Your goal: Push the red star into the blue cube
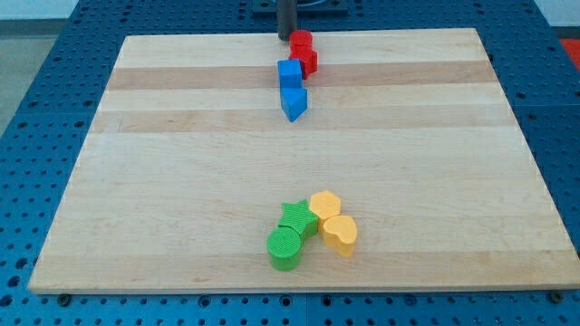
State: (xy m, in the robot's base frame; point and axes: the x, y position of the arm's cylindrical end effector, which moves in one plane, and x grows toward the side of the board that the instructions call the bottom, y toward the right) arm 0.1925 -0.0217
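My tip (286,37) rests at the view's top edge of the board, just left of the upper of two touching red blocks. The upper red block (301,41) looks rounded. The lower red block (310,61) looks like the star, though the shapes are hard to make out. The blue cube (289,72) sits just below and left of the red pair, touching the lower red block. A blue wedge-shaped block (293,103) lies directly below the cube, against it.
A cluster sits near the view's bottom centre: a green star (297,217), a green cylinder (285,248), a yellow hexagon (324,205) and a yellow heart (340,234). The wooden board (136,181) lies on a blue perforated table.
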